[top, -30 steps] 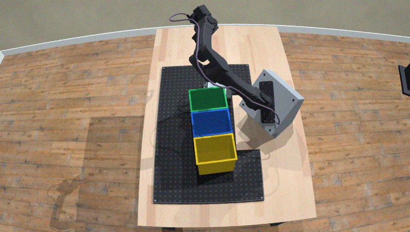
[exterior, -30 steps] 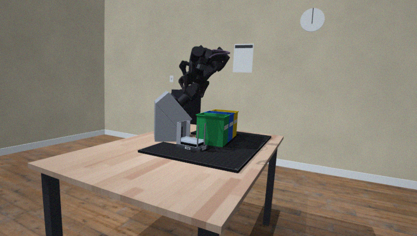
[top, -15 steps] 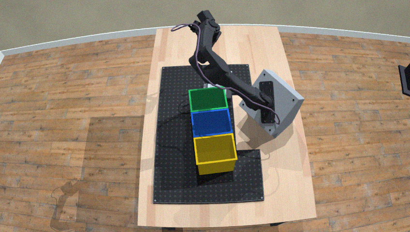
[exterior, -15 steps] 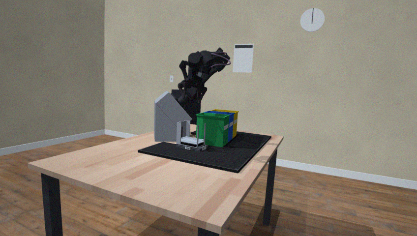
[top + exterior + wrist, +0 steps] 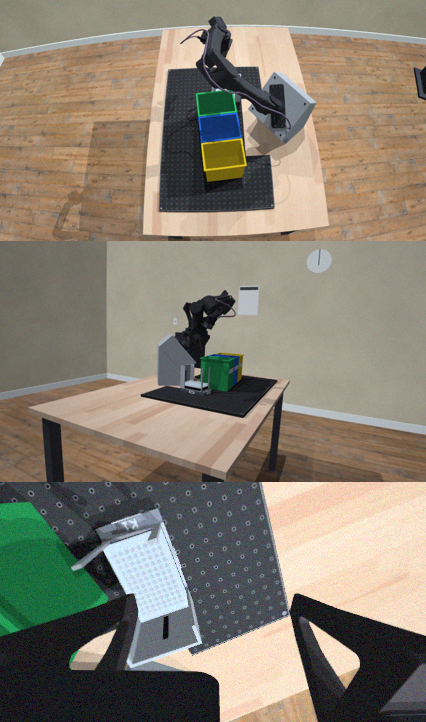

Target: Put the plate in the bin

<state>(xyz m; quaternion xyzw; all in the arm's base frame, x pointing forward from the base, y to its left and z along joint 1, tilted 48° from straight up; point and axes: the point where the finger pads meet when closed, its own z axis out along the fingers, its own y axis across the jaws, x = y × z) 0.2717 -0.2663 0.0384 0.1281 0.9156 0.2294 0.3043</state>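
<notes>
On the wooden surface [image 5: 155,432] lies one black perforated mat [image 5: 179,167], and on it stand three open-topped bins in a single touching row, all upright. Left to right in the exterior view, one grey wedge-shaped mount [image 5: 170,363] comes first, carrying the single dark arm [image 5: 230,77]; just beside it stands the one stack rack K1 [image 5: 131,526], a low grey frame with thin posts; then the green bin [image 5: 216,372], the blue bin [image 5: 219,126] and the yellow bin [image 5: 223,156]. From above, each of the three bins shows only its own coloured floor inside. The rack holds the white 96-well plate [image 5: 147,577], its grid of wells facing up, beside the green bin's wall; only the uppermost plate shows clearly, and whether a second lies beneath it is hard to make out. The gripper [image 5: 210,637] hovers above the rack, and its two black fingers are spread wide with nothing between them.
</notes>
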